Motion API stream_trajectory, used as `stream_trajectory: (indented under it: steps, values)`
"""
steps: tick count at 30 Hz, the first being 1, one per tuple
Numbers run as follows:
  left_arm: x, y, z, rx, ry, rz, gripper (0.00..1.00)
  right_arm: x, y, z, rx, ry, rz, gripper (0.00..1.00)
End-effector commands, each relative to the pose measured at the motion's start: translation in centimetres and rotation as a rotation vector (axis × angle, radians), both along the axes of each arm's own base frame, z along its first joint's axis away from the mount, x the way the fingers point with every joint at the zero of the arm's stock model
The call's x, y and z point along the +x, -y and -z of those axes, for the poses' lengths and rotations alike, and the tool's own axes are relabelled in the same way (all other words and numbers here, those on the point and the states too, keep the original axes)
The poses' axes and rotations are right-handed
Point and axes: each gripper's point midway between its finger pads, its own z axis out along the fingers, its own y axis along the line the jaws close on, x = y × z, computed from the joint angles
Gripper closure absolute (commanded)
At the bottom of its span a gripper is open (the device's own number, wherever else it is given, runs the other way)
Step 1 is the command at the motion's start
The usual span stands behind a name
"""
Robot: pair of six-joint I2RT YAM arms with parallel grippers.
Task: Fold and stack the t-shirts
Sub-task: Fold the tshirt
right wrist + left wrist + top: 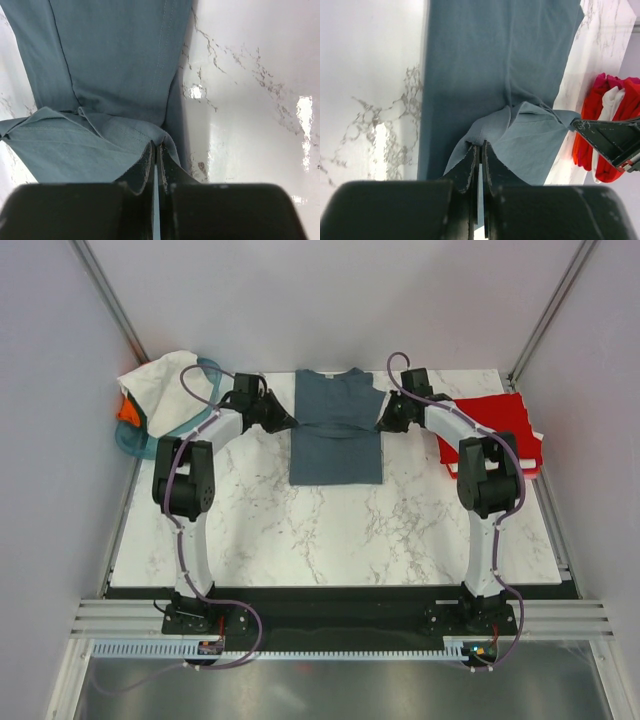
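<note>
Slate blue-grey t-shirt (337, 440) lies flat at the far centre of the tabletop (330, 540), collar to the far side, hem folded up to mid-shirt. Left jaws are closed tight on a fold of cloth at its left edge. Right jaws are closed the same way on the right edge, both about level with the sleeves. Each wrist view shows a lighter flap of fabric drawn up into the pinch.

Red t-shirts (495, 420) are piled far right. White t-shirt (160, 380) and orange t-shirt (127, 412) are draped at the teal basket (135, 445), far left.

My read on handling: light, limp, no stiffness, not fragile. I expect sag between the two pinches, and the body will trail wherever I drag it. Thin cloth could slip from a shallow pinch, and the glossy top looks slick, so it should slide rather than snag. Best hold is at the side edges, through doubled layers or a seam, both sides level so the fold line stays straight.
</note>
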Motion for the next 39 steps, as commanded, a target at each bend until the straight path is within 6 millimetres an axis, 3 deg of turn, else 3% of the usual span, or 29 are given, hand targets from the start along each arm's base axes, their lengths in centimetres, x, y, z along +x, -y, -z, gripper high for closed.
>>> stream_trajectory:
  steps: [1,2,4,5,7,9,10,11,12,13,14,15,16,18,19,22,28,36,39]
  values:
    - [1.4,0.7,-1.0,-0.047,0.015,0.024,0.89,1.5,-0.1,-1.2,0.02,0.039,0.003,0.91]
    - [1.6,0.8,-1.1,-0.05,0.021,0.031,0.74,1.5,-0.2,-1.2,0.024,0.037,-0.002,0.68]
    - [1.6,0.8,-0.6,-0.043,0.008,0.037,0.26,1.5,0.0,-1.2,0.016,0.038,0.005,0.54]
    - [1.3,0.6,-0.5,-0.03,0.014,0.045,0.18,1.4,0.0,-1.4,0.015,0.044,0.001,0.5]
    - [1.0,0.2,-1.5,-0.005,0.038,0.034,0.11,0.9,0.2,-1.9,0.015,0.054,0.003,0.49]
    - [0.0,-0.3,-1.5,0.017,0.037,0.034,0.11,0.0,0.4,-2.9,0.02,0.074,0.004,0.45]
    - [-0.4,-0.6,-3.0,0.025,0.069,0.028,0.11,-0.4,0.4,-3.2,0.033,0.079,0.011,0.44]
    - [-1.6,-1.0,-2.2,0.039,0.044,0.027,0.11,-2.0,0.3,-2.0,0.038,0.05,0.007,0.41]
    - [-2.3,-1.0,-2.3,0.043,0.044,0.03,0.11,-2.3,0.1,-3.9,0.058,0.104,0.007,0.39]
    - [-2.9,-1.2,-4.0,0.05,0.08,0.028,0.11,-3.0,0.3,-4.0,0.057,0.109,0.009,0.39]
    - [-4.5,-1.3,-2.7,0.063,0.048,0.033,0.12,-4.6,0.5,-3.9,0.053,0.11,0.009,0.38]
    - [-5.3,-1.3,-4.1,0.06,0.079,0.035,0.14,-5.5,0.5,-3.7,0.054,0.106,0.008,0.39]
    - [-7.0,-1.5,-2.5,0.072,0.043,0.046,0.15,-6.3,0.6,-3.6,0.058,0.105,0.006,0.41]
    - [-8.5,-1.5,-2.3,0.071,0.048,0.05,0.17,-8.6,0.9,-2.7,0.066,0.093,-0.003,0.43]
    - [-10.3,-1.8,-1.6,0.064,0.032,0.052,0.21,-9.3,0.8,-2.3,0.07,0.086,-0.014,0.45]
    - [-12.3,-2.0,-0.6,0.052,0.031,0.054,0.26,-11.8,0.8,-0.1,0.08,0.039,-0.037,0.48]
    - [-14.3,-1.7,2.1,0.025,-0.015,0.084,0.38,-13.7,-0.3,2.7,0.125,-0.014,-0.078,0.52]
    - [-15.1,-1.4,4.5,0.012,-0.067,0.103,0.42,-13.6,-0.8,4.1,0.139,-0.027,-0.093,0.54]
    - [-14.8,-1.3,4.8,0.006,-0.058,0.103,0.44,-13.7,-0.9,4.6,0.14,-0.042,-0.094,0.61]
